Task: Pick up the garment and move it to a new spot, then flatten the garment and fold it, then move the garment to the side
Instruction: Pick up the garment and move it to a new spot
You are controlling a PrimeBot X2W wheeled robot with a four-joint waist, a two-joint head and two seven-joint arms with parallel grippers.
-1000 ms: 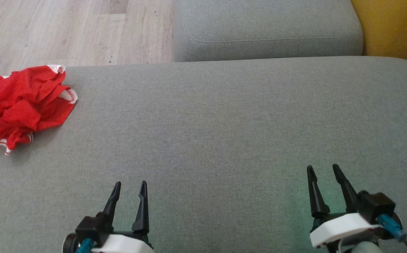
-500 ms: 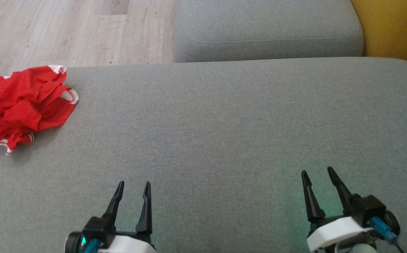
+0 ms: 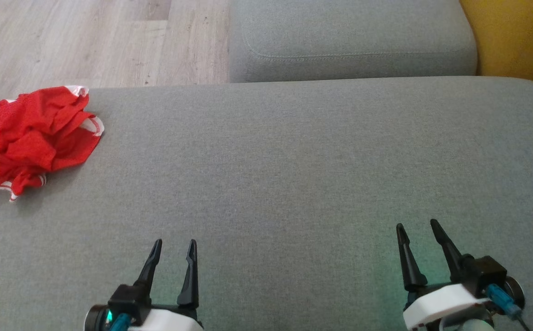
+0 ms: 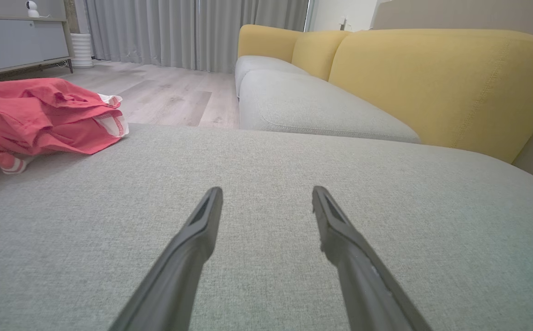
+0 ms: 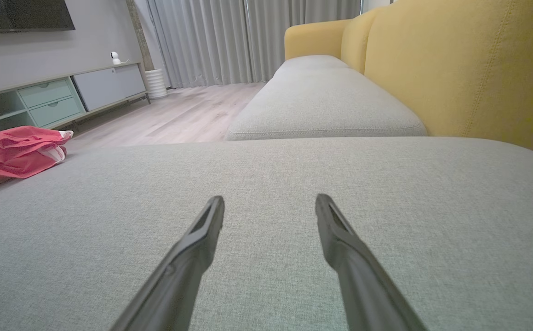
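Note:
A crumpled red garment [image 3: 29, 138] with white striped trim lies at the far left corner of the grey cushion [image 3: 294, 161]; it also sits at the left in the left wrist view [image 4: 36, 115] and the right wrist view [image 5: 13, 151]. My left gripper [image 3: 175, 244] hovers low near the front edge, open and empty, well to the right of the garment. My right gripper [image 3: 417, 226] is open and empty at the lower right. Both pairs of fingers point across bare cushion [image 4: 266, 193] [image 5: 268, 200].
A second grey seat cushion [image 3: 349, 41] lies beyond, with a yellow backrest [image 3: 514, 37] at the right. Wooden floor [image 3: 87, 41] runs past the cushion's far left edge. A low cabinet [image 5: 54, 96] and curtains [image 5: 248, 41] stand farther off.
The right gripper has drifted slightly left and lower in the head view. The left gripper stayed still. The garment lies unmoved.

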